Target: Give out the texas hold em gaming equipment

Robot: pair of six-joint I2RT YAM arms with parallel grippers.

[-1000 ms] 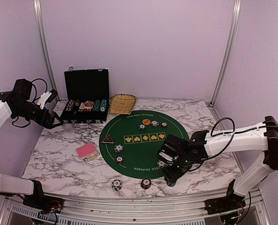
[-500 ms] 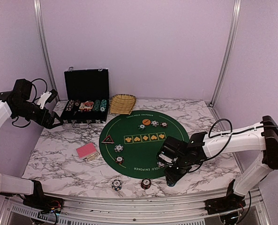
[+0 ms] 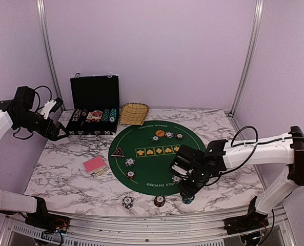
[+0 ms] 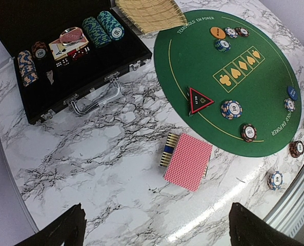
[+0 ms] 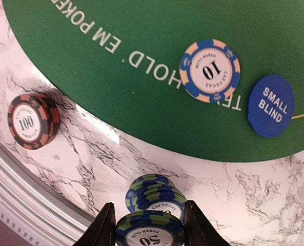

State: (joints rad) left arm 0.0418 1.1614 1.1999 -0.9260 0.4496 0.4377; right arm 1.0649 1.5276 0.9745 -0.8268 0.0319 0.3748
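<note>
Right arm: the right gripper [image 5: 149,231] is closed on a blue-and-green chip marked 50 [image 5: 149,237], with one finger against each side of its rim, at the bottom edge of the wrist view.
Reason for the hold: pinching the rim likely keeps the chip flat, ready to be set down as one player's share.
Just beyond the fingers: a matching chip stack [image 5: 156,193] sits on the marble table [image 5: 275,205], just off the edge of the green mat [image 5: 141,41]. Whether the held chip touches it cannot be told.
On the mat nearby: a chip marked 10 [image 5: 209,70] lies in the upper right of the wrist view, just beside a blue disc [image 5: 270,106] reading "small blind".
Off the mat: a red chip marked 100 [image 5: 33,121] lies at the left, well apart.
In the way: probably only the matching stack.
Left arm: the left gripper [image 3: 58,132] hangs with its jaws spread wide and nothing in them, at the left of the overhead view.
Below it: a deck of cards [image 4: 187,161] lies at the centre, near a triangle marker [image 4: 199,99] on the mat.
Far side: an orange disc [image 4: 218,32] lies at the top. A black case [image 4: 98,72] holding more chips and a basket [image 4: 149,15] fill the upper left.
</note>
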